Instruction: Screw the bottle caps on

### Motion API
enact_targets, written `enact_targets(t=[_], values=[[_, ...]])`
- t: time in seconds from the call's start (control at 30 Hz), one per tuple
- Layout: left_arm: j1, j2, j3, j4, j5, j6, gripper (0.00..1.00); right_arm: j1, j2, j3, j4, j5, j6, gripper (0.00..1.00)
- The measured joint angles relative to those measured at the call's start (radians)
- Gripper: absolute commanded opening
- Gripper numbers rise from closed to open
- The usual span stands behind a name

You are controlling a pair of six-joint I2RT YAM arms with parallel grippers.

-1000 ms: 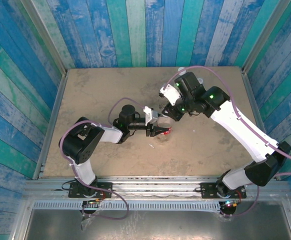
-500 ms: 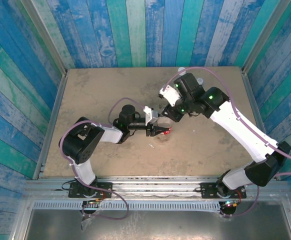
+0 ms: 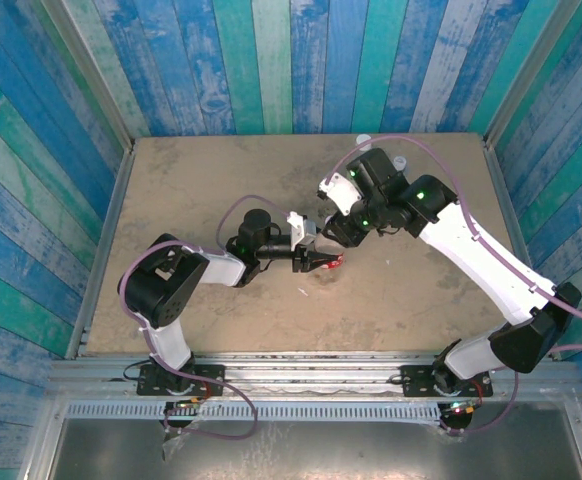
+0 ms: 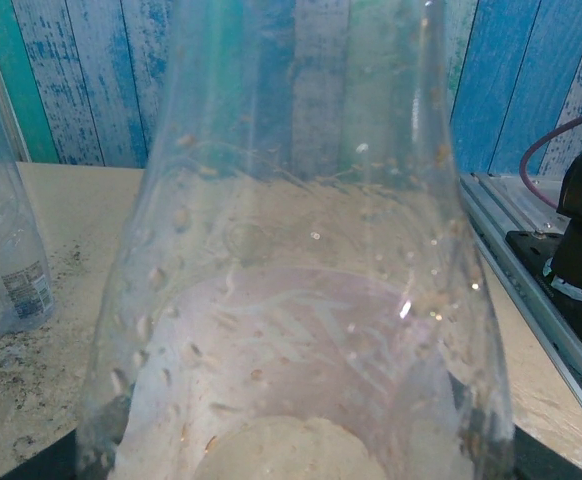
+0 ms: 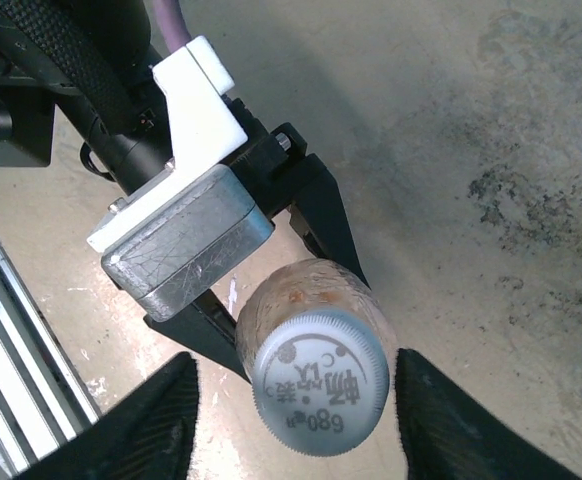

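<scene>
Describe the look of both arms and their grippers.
Both arms have white links and black joint housings, with a purple cable looping along each. The right arm shows green lights at its joints. The left gripper has black fingers, a white block and a scratched grey box; the right gripper has black fingers.

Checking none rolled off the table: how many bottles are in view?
3. One bottle sits in the left gripper. A second bottle and a third bottle stand at the far edge of the table, partly behind the right arm, which may hide more.
</scene>
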Motion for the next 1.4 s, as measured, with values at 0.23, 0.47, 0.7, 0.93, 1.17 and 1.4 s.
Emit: enact_targets(t=[0.23, 0.47, 0.7, 0.93, 1.17, 1.4], values=[[0.0, 0.0, 0.002, -0.004, 0.0, -0.002, 0.57, 0.002, -0.003, 0.002, 0.002, 0.001, 0.02, 0.72], [0.0, 0.0, 0.003, -0.005, 0.0, -0.002, 0.57, 0.0, -0.043, 0.001, 0.027, 0.007, 0.057, 0.69], [0.0, 0.0, 0.003, -0.006, -0.001, -0.002, 0.57, 0.0, -0.069, -0.019, 0.054, 0.011, 0.056, 0.67], [0.0, 0.0, 0.003, -0.007, -0.001, -0.002, 0.57, 0.0, -0.058, -0.023, 0.054, 0.029, 0.054, 0.59], [0.0, 0.0, 0.003, -0.007, 0.0, -0.002, 0.57, 0.0, -0.037, -0.023, 0.054, 0.037, 0.054, 0.53], [0.0, 0.0, 0.003, -0.008, -0.001, -0.002, 0.57, 0.0, -0.034, -0.023, 0.054, 0.056, 0.058, 0.5]])
